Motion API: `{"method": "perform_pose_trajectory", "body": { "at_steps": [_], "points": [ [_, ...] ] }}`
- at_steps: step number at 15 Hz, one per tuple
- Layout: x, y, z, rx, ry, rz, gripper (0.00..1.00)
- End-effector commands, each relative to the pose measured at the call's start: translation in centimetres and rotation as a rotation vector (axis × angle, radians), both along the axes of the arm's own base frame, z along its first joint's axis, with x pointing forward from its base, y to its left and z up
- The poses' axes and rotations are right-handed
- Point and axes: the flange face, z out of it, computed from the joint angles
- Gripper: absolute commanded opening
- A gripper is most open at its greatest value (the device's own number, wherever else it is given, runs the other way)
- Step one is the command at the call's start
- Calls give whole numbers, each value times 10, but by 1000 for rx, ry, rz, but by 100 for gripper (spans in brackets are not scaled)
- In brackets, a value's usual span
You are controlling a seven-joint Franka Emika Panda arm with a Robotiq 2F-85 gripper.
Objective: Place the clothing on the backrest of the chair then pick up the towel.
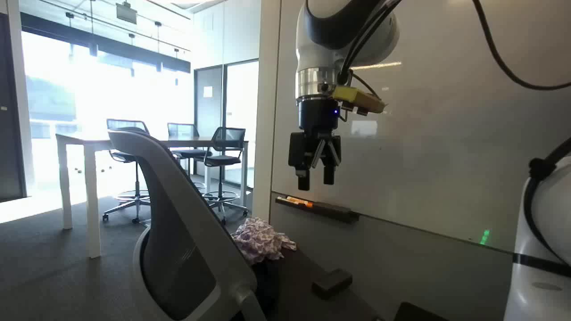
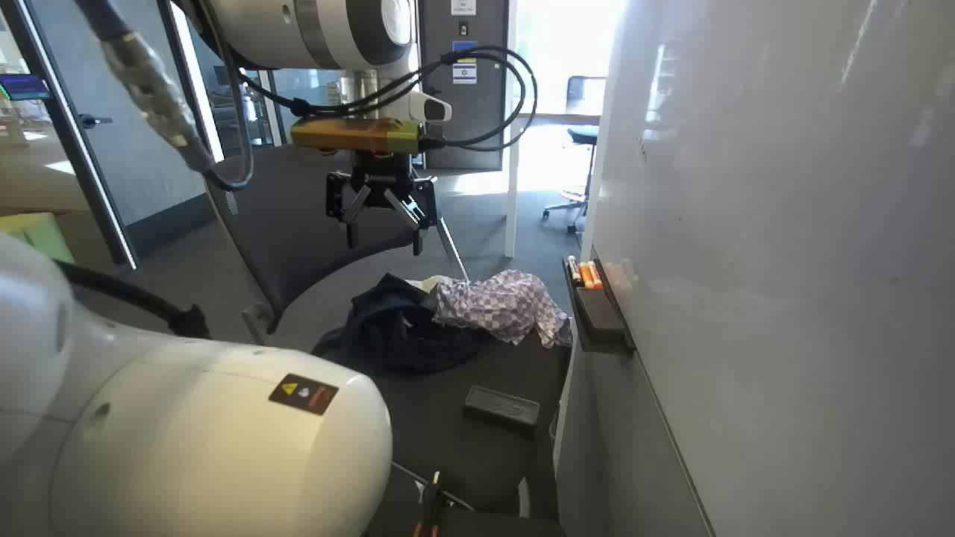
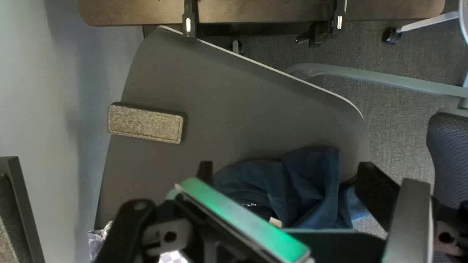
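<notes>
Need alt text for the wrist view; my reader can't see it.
Open gripper over crumpled navy clothing on a dark grey surface. A speckled block lies there too, at left; a patterned towel partly shows lower left; a mesh backrest is cut off at right.

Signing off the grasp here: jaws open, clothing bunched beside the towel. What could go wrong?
1. Tangle: the towel appears to touch the clothing, so lifting one could drag both.
2. Slip: the backrest leans, so clothing dropped in a bunch might slide off.
3. Bump: the marker tray sits near the towel; the jaws could knock it.
</notes>
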Motion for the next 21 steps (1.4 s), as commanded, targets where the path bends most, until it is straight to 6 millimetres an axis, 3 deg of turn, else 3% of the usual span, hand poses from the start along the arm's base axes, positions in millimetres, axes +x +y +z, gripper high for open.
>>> {"method": "perform_pose_trajectory", "body": {
  "at_steps": [1, 14, 17, 21],
  "points": [
    [0, 0, 1, 0, -1, 0, 100],
    [0, 1, -2, 0, 14, 6, 100],
    [3, 3, -50, -18, 49, 8, 100],
    [30, 3, -126, -39, -10, 87, 100]
  ]
}}
